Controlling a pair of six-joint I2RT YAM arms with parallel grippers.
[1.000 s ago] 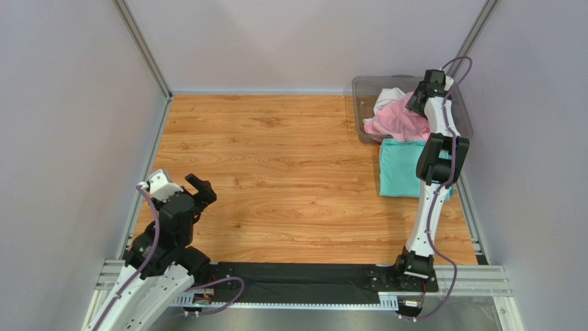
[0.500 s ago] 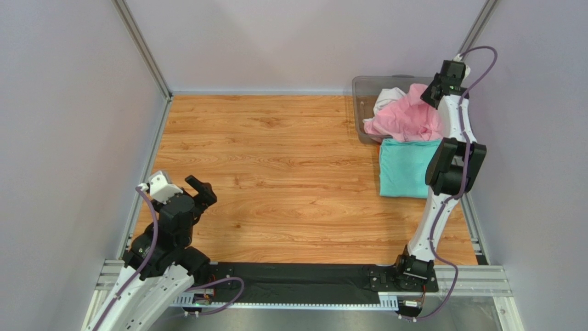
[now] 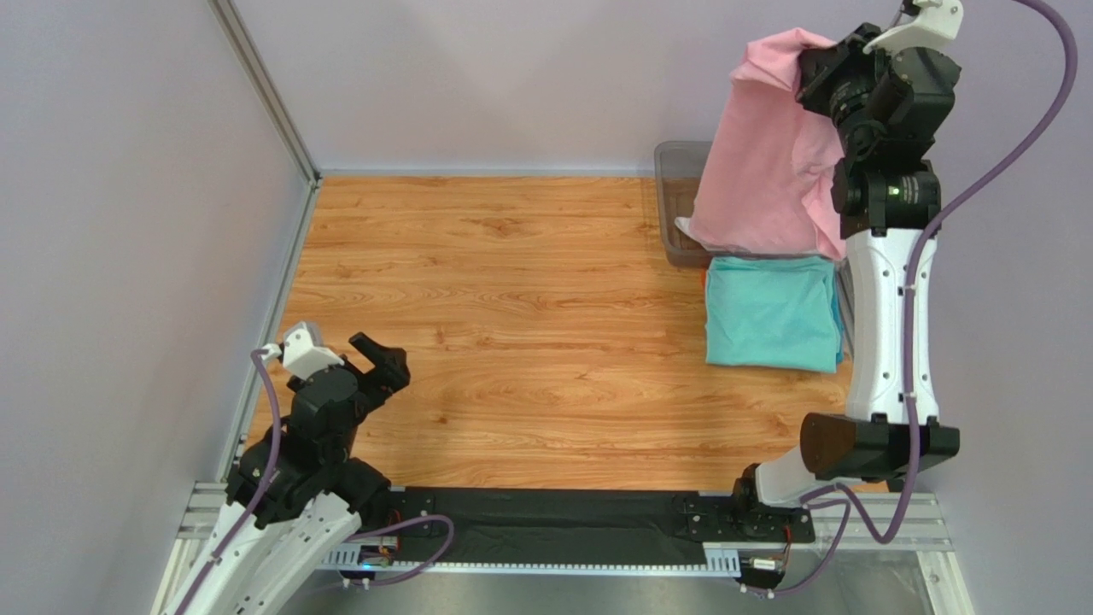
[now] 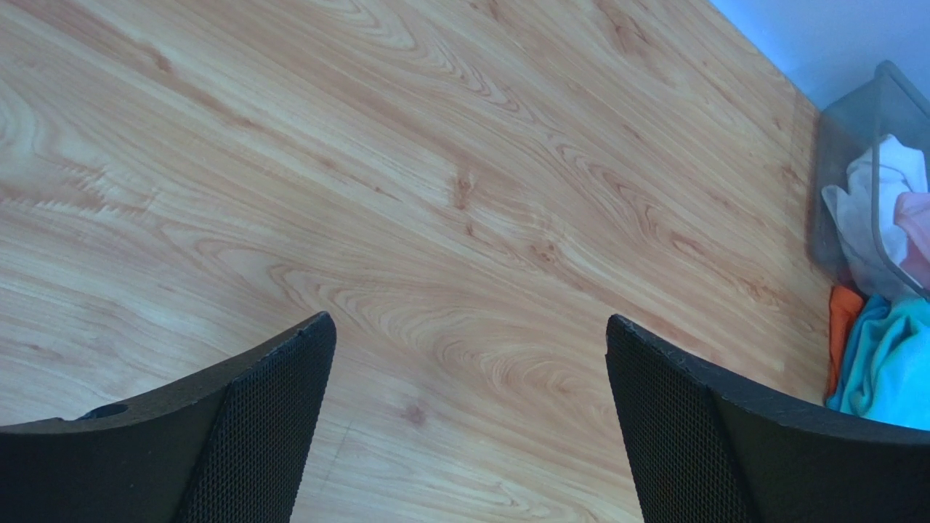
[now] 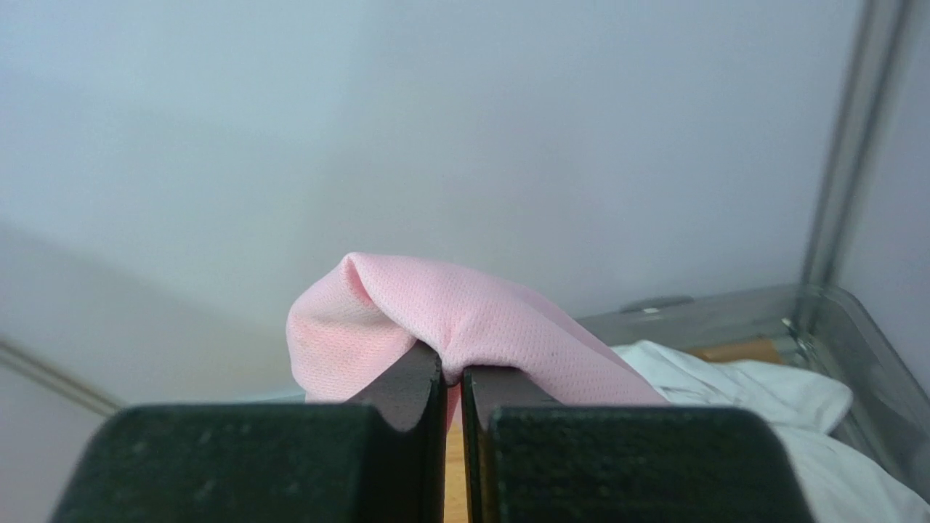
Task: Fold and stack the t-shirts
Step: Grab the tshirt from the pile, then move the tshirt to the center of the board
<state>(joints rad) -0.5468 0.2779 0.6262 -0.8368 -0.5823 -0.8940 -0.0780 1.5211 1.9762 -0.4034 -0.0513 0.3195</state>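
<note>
My right gripper (image 3: 821, 71) is raised high above the far right corner, shut on the pink t-shirt (image 3: 767, 160), which hangs down in front of the bin. In the right wrist view the pink t-shirt (image 5: 469, 321) bulges over the shut right gripper (image 5: 452, 376), with the white t-shirt (image 5: 753, 398) lying in the bin below. The teal t-shirt (image 3: 772, 311) lies folded flat on the table just in front of the bin. My left gripper (image 3: 375, 365) hovers open over bare wood at the near left; between its fingers (image 4: 257, 425) only table shows.
The clear grey plastic bin (image 3: 670, 173) stands in the far right corner, mostly hidden by the hanging shirt. The left wrist view shows that bin (image 4: 846, 153) with white cloth inside, and something orange (image 4: 843, 327) beside the teal cloth. Walls close in on three sides.
The right arm has closed on the pink t-shirt in the bin and lifted it high, so it now hangs unfurled. The left arm shifted only slightly.
</note>
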